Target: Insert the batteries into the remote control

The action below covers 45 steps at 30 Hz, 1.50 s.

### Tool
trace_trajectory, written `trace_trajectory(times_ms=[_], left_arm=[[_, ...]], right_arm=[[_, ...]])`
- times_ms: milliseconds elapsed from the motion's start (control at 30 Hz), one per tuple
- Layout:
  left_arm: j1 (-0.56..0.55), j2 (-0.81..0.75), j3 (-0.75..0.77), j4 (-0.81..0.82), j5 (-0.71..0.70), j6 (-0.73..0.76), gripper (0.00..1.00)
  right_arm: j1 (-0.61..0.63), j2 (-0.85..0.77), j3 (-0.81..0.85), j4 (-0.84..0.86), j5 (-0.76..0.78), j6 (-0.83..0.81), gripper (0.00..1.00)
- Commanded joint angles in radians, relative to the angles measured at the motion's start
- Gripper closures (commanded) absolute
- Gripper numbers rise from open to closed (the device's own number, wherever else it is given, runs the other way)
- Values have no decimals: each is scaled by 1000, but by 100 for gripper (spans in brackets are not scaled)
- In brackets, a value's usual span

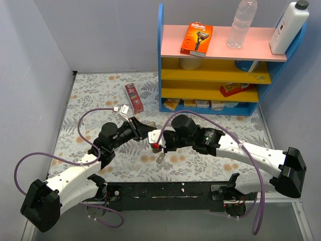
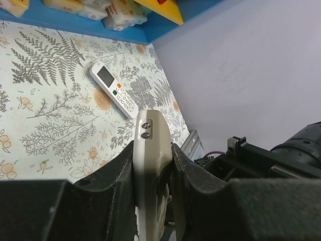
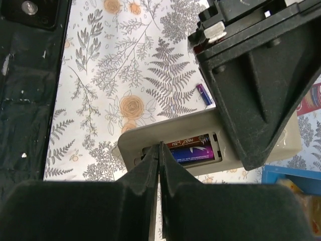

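Beside right end effector (image 3: 161,149), batteries (image 3: 194,150)

The remote (image 3: 170,131) is matt cream plastic, the batteries (image 3: 195,149) in it wear a glossy blue-purple wrap, the right gripper (image 3: 161,150) is matt black plastic, the flowered table cover (image 3: 100,75) looks smooth and dull, and the bottle (image 1: 242,24) is clear shiny plastic.

Remote control (image 2: 149,150) cut off at bottom edge, battery (image 3: 195,150) partly behind right claw (image 3: 160,150)
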Motion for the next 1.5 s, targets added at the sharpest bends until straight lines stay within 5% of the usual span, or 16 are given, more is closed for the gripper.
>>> trace_trajectory(times_ms=[0,233,533,700,933,1167,1467], left_arm=[[7,-44,28,190,52,-64,100],[17,-61,30,179,59,-53,100],[23,-134,-10,52,-28,28,100],[24,-144,-39,73,-34,39,100],[24,-150,-39,118,-8,45,100],[24,-188,-111,-3,-158,117,100],[23,-228,-148,-63,-217,126,100]], right_arm=[[23,33,-46,-68,41,-24,91],[38,56,-51,-36,173,14,89],[37,69,-20,36,305,325,82],[37,73,-13,96,320,509,72],[38,145,30,27,368,559,73],[38,119,106,27,359,660,72],[32,98,147,30,416,790,48]])
